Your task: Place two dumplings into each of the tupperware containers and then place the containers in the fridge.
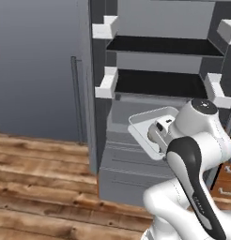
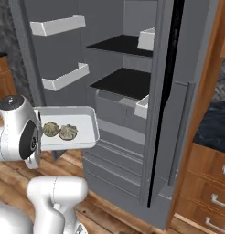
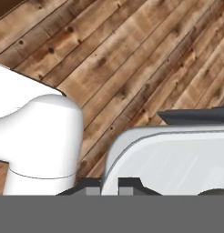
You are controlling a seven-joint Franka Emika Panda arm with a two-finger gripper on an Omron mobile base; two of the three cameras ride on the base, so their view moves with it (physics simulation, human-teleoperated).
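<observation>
My gripper (image 3: 109, 189) is shut on the near rim of a shallow translucent tupperware container (image 2: 82, 121), holding it level in the air in front of the open fridge (image 2: 125, 82). Two beige dumplings (image 2: 51, 129) (image 2: 68, 132) lie side by side in it. In the left base view the container (image 1: 148, 123) hangs just below the fridge's lower dark shelf (image 1: 157, 83), and the hand (image 1: 159, 132) sits at its near edge. The hand view shows the container (image 3: 173, 157) from its rim, above the floor.
White door bins (image 1: 105, 28) (image 2: 64, 77) stick out from the open fridge doors on both sides. Grey drawers (image 1: 129, 164) fill the fridge's lower part. Wooden cabinet drawers (image 2: 215, 183) stand to the right. Plank floor (image 1: 37, 187) spreads in front.
</observation>
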